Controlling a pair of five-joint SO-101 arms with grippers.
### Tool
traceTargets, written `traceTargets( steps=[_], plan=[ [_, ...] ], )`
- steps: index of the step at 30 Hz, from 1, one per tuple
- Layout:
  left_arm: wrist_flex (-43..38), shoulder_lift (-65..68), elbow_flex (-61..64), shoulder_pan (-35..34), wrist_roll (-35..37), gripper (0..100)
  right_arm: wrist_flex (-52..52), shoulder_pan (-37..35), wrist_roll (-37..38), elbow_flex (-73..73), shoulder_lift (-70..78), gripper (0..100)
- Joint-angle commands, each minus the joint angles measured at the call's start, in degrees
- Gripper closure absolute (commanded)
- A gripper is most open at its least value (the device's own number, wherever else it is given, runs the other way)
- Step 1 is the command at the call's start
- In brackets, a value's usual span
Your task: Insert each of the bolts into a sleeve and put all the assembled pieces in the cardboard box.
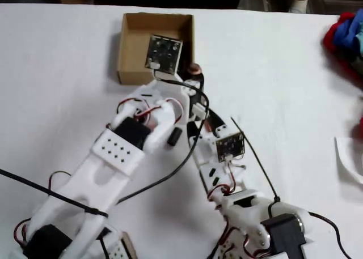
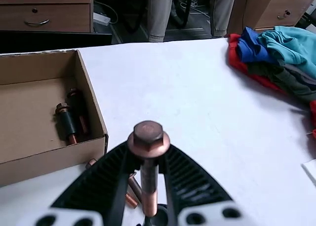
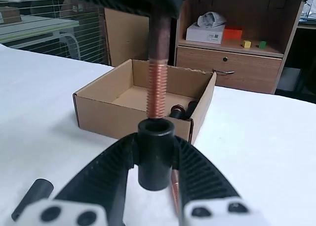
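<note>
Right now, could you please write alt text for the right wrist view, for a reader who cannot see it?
The right gripper holds a black sleeve upright, while the left gripper holds a copper bolt above it, threaded tip at the sleeve's mouth. Behind them an open cardboard box stands on the white table.

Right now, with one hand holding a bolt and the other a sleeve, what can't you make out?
Whether the bolt is inside the sleeve yet: right wrist view, the sleeve's rim hides the tip; high view, the arms cover it.
How many assembled pieces the cardboard box holds: left wrist view's edge cuts it off.
The loose bolts: left wrist view, the left hand covers part.
</note>
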Motion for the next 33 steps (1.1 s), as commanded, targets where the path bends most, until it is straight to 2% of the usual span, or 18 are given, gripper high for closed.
traceTargets(
  steps=[1,5,9,16,33],
  plan=[
    [0.2,-2.8,-0.7,0.8,0.2,98,0.0,0.8,0.4,-2.3,-2.5,97.8],
    [0.2,-2.8,-0.7,0.7,0.7,98,0.0,0.8,0.4,-2.3,-2.5,97.8],
    [0.2,-2.8,-1.6,-0.2,4.8,98,0.0,0.8,0.4,-2.3,-2.5,97.8],
    [5.4,-2.8,-4.3,-0.2,4.7,98,0.0,0.8,0.4,-2.3,-2.5,97.8],
    [5.4,-2.4,-8.3,-0.1,4.8,98,0.0,0.6,0.4,-2.3,-2.5,97.8]
  ],
)
